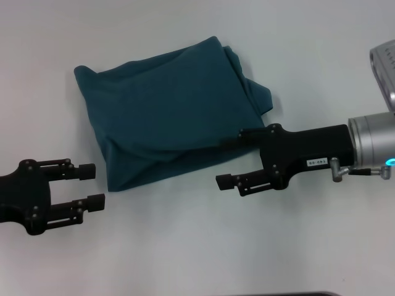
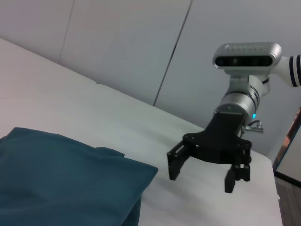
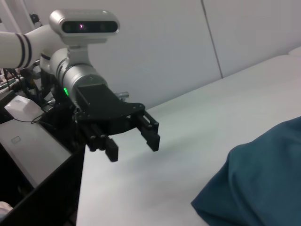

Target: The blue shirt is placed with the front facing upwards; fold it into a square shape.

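The blue shirt (image 1: 166,111) lies folded into a rough rectangle on the white table (image 1: 185,246), with a loose flap sticking out at its right side. No lettering shows on the shirt. My left gripper (image 1: 92,185) hovers open just off the shirt's near left corner, holding nothing. My right gripper (image 1: 228,161) is open beside the near right edge, its upper finger over the cloth's border. The left wrist view shows the shirt (image 2: 61,179) and the right gripper (image 2: 202,179) apart from it. The right wrist view shows the left gripper (image 3: 132,149) open above the table and the shirt (image 3: 258,179).
The table's side edge (image 3: 80,188) drops off behind the left arm, where a side bench holds a white box (image 3: 21,107) and cables. Pale wall panels (image 2: 141,42) stand behind the table. The right arm's wrist camera (image 1: 386,61) sits at the far right.
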{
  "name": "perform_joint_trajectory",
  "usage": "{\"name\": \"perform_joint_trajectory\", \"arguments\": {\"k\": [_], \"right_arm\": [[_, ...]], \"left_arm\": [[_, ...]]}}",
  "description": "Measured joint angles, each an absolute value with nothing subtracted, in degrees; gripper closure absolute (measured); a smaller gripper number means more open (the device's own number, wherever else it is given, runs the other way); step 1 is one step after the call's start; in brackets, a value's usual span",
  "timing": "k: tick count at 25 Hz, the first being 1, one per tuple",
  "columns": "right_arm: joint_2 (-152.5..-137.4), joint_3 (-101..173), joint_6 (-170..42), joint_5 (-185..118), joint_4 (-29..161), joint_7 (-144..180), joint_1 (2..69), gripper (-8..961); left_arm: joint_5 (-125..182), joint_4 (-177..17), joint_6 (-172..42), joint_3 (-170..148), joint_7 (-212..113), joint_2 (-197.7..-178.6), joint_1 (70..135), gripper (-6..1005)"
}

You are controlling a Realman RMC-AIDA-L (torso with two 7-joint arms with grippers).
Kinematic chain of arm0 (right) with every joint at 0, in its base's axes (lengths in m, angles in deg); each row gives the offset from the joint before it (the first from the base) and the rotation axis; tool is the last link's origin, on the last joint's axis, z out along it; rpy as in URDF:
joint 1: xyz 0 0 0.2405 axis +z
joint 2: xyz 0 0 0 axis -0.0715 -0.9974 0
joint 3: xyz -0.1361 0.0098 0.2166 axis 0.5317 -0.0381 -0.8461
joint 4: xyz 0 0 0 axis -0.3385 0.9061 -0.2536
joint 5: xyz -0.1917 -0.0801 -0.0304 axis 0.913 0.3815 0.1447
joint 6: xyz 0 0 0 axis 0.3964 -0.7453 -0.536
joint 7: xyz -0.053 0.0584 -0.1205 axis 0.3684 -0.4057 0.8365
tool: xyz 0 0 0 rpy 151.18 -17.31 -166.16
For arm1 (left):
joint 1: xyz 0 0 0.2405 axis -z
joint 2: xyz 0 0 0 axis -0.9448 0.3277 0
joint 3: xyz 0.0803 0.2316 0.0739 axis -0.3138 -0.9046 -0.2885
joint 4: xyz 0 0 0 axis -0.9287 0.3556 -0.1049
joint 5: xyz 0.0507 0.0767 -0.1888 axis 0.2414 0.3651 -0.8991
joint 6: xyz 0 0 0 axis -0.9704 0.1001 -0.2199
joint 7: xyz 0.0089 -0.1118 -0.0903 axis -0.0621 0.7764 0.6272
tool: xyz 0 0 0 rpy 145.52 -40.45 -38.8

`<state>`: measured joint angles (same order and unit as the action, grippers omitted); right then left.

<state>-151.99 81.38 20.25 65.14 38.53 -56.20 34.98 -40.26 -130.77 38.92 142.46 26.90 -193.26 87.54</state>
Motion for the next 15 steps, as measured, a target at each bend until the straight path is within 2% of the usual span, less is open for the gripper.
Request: {"name": "perform_joint_trajectory", "arguments": {"k": [15], "right_arm": [[-152.01,81.66,18.45,65.00,39.19,-56.26,35.33,82]], "left_arm": [[-40.10,-130.42,38.45,142.78,26.39,-193.78,88.01,387]]}}
